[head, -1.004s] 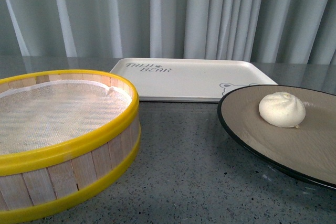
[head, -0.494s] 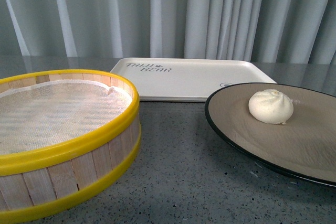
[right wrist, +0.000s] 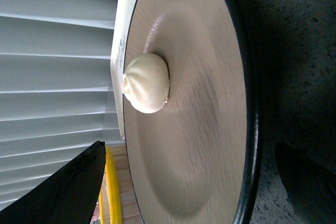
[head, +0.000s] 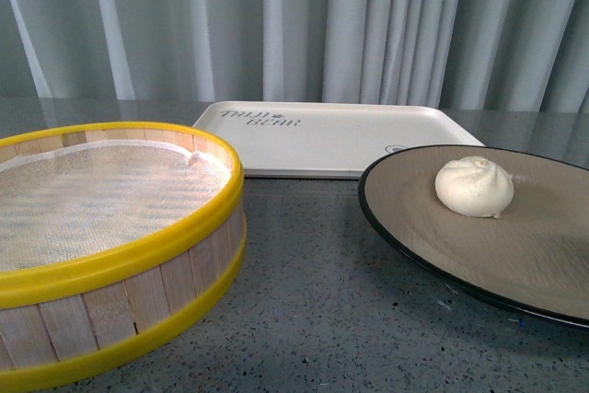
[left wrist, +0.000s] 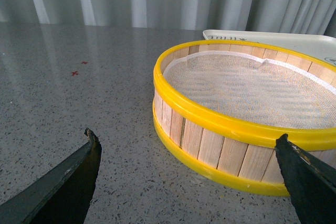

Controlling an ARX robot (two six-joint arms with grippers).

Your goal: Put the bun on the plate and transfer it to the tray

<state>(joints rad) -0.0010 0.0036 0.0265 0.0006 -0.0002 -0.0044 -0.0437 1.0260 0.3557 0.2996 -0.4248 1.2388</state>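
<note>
Off-white bun [head: 474,187], round, on the plate [head: 515,250]. It rests on the beige face, away from the black rim and towards the plate's far side. It sits upright, flat base down, pleated swirl pointing up. No long axis to note; it is near enough round.

Right gripper [right wrist: 190,144]: fingers [right wrist: 68,187] spread wide, gripping nothing. The plate's rim runs between them. One finger stands over the plate's face. The other shows only dimly against the dark table [head: 313,319] on the plate's outer side. Neither is seen touching the plate. The bun lies ahead of the fingertips, well clear of both, closer to the finger on the face side.

Outward from the plate:
- Tray [head: 331,140], cream, flat, lies just behind it. From the front the plate's far rim covers the tray's near right corner. Contact there cannot be told.
- Basket [head: 120,264], wooden slats with yellow bands and a white mesh liner, is left of the plate. A strip of bare table lies between them.
- Pale curtain [head: 276,25] hangs behind the tray.

Left gripper [left wrist: 187,135]: fingers [left wrist: 63,187] wide apart and holding nothing, low over the table. The basket stands ahead of them, on the side towards the plate.
</note>
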